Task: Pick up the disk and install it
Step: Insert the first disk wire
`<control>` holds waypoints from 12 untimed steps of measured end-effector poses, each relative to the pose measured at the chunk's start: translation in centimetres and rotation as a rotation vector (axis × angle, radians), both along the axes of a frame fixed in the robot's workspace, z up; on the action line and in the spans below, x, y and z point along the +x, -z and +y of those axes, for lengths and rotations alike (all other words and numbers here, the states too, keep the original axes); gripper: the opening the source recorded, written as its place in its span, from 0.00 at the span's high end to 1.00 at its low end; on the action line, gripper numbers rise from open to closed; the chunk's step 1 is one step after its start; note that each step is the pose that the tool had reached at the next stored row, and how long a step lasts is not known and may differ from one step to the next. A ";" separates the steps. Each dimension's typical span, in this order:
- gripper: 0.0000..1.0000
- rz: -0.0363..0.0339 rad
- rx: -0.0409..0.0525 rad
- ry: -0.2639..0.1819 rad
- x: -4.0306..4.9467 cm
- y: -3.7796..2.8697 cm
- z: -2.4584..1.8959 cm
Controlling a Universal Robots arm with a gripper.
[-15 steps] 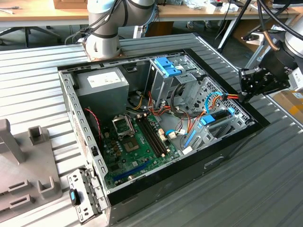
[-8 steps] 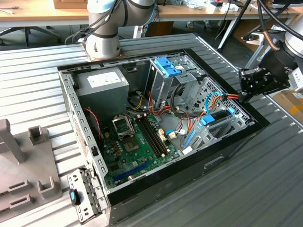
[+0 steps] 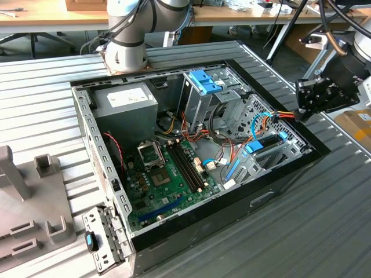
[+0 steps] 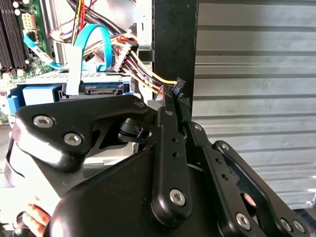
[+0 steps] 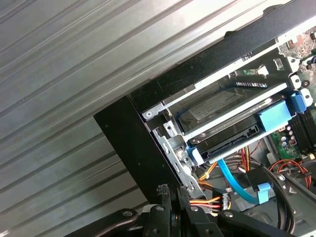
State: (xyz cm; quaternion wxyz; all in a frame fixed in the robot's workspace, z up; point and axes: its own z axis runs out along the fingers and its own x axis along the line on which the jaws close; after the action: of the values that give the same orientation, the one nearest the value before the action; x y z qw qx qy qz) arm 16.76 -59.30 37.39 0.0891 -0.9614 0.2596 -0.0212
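We see a ribbed grey metal counter (image 3: 324,231), with wooden desks (image 3: 46,20) standing behind its far edge.

Grey disk (image 5: 232,136), blue-framed; black case (image 3: 232,220); ribbed grey table (image 3: 324,231).

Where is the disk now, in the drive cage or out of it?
In. The disk sits inside the metal drive cage at the case's edge. Whether it is latched, I cannot tell.
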 end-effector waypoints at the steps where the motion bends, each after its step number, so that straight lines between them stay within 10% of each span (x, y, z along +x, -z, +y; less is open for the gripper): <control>1: 0.83 0.0000 0.0000 0.008 0.00 0.00 0.00; 12: 0.83 -0.0001 -0.0020 0.078 -0.51 0.00 0.00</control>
State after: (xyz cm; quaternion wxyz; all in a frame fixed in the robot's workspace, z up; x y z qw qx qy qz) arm 16.25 -59.31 37.39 0.0872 -0.9507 0.2967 -0.0250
